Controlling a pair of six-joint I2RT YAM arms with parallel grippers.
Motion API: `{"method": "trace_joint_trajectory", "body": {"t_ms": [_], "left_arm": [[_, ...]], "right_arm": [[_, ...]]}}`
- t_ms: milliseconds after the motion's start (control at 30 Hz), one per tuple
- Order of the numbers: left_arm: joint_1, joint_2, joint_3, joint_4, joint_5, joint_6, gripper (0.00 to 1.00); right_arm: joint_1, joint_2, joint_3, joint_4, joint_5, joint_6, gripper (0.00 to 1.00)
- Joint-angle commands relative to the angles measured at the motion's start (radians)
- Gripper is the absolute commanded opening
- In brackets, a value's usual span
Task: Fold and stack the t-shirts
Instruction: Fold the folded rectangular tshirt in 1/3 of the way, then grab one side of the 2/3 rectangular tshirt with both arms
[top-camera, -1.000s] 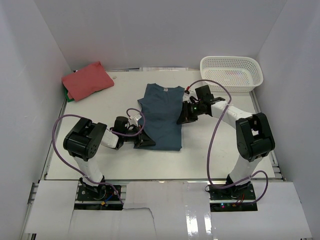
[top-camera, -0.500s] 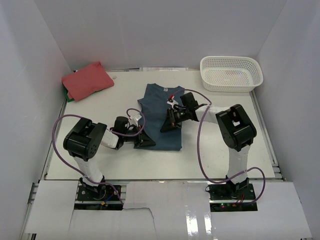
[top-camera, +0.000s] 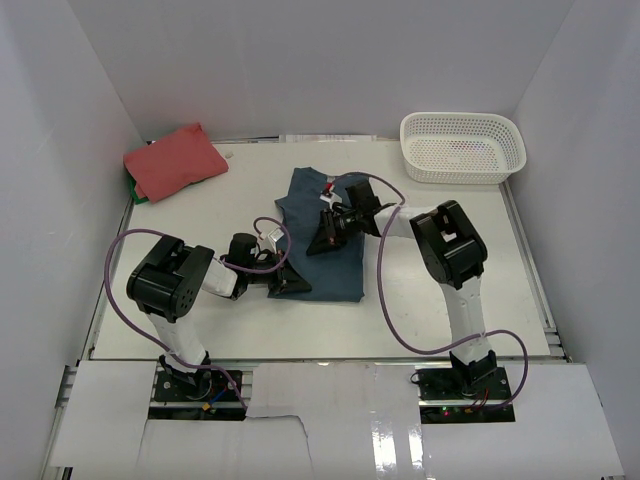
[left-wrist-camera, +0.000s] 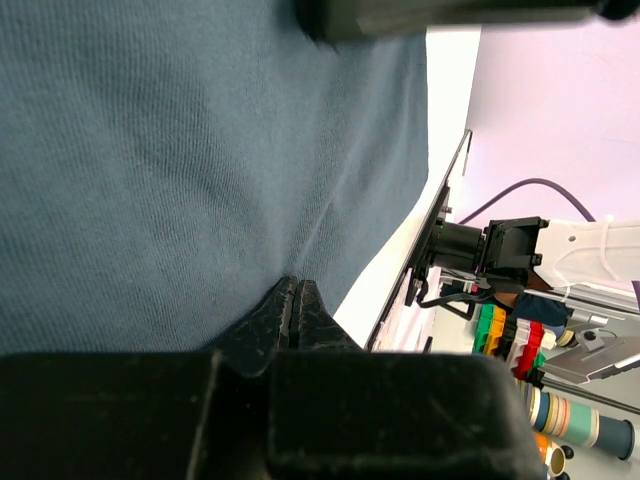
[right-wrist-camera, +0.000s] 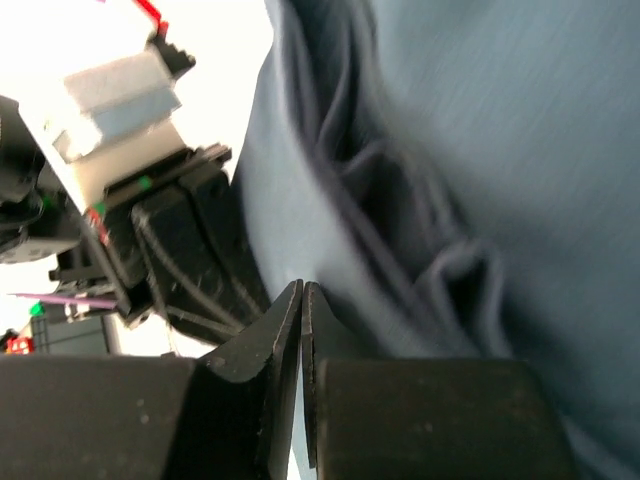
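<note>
The dark teal-blue t-shirt (top-camera: 335, 265) lies at the table's centre. My left gripper (top-camera: 287, 281) is shut on its lower left hem; in the left wrist view the shut gripper (left-wrist-camera: 292, 300) pinches the teal cloth (left-wrist-camera: 180, 150). My right gripper (top-camera: 318, 243) is shut over the shirt's middle; in the right wrist view the gripper (right-wrist-camera: 301, 295) is shut amid wrinkled teal cloth (right-wrist-camera: 480, 130). The coral-red t-shirt (top-camera: 175, 160) lies folded at the back left.
A white lattice basket (top-camera: 463, 146) stands at the back right. Something green (top-camera: 137, 196) peeks from under the red shirt. White walls enclose the table on three sides. The left arm's wrist (right-wrist-camera: 150, 230) shows close by in the right wrist view.
My right gripper has moved left from the shirt's right edge to over its middle. The left gripper has stayed put.
</note>
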Motion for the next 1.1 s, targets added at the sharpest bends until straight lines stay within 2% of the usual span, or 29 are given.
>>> {"method": "trace_joint_trajectory", "body": {"t_ms": [0,267,467,600,700,833,900,967,1000,1033,1067], "left_arm": [[-0.016,-0.007,-0.022,-0.07,-0.042,0.036,0.0],[-0.016,-0.016,-0.024,-0.073,-0.039,0.036,0.0],[-0.016,-0.028,-0.032,-0.074,-0.037,0.033,0.0],[-0.017,-0.039,-0.033,-0.076,-0.037,0.029,0.0],[-0.019,-0.056,-0.032,-0.079,-0.039,0.02,0.0],[-0.025,-0.123,-0.004,-0.132,-0.045,0.007,0.0],[-0.031,-0.198,0.037,-0.215,-0.069,0.016,0.04],[-0.032,-0.263,0.071,-0.311,-0.092,0.021,0.14],[-0.034,-0.322,0.091,-0.345,-0.101,0.027,0.18],[-0.034,-0.352,0.14,-0.385,-0.127,0.039,0.22],[-0.034,-0.376,0.169,-0.486,-0.152,0.052,0.34]], "right_arm": [[0.002,0.034,0.077,0.031,0.036,-0.038,0.08],[-0.005,0.135,0.229,0.001,0.123,-0.072,0.08],[-0.026,0.218,0.416,-0.041,0.145,-0.084,0.08],[-0.037,0.248,0.583,-0.134,0.148,-0.087,0.08],[-0.037,0.206,0.657,-0.206,0.151,-0.113,0.08],[-0.037,0.073,0.567,-0.263,0.151,-0.146,0.12],[-0.037,-0.037,0.434,-0.278,0.173,-0.173,0.17],[-0.038,-0.114,0.331,-0.28,0.189,-0.189,0.24],[-0.038,-0.187,0.229,-0.28,0.19,-0.201,0.32],[-0.038,-0.228,0.176,-0.28,0.194,-0.203,0.36],[-0.037,-0.299,0.123,-0.277,0.206,-0.203,0.4]]}}
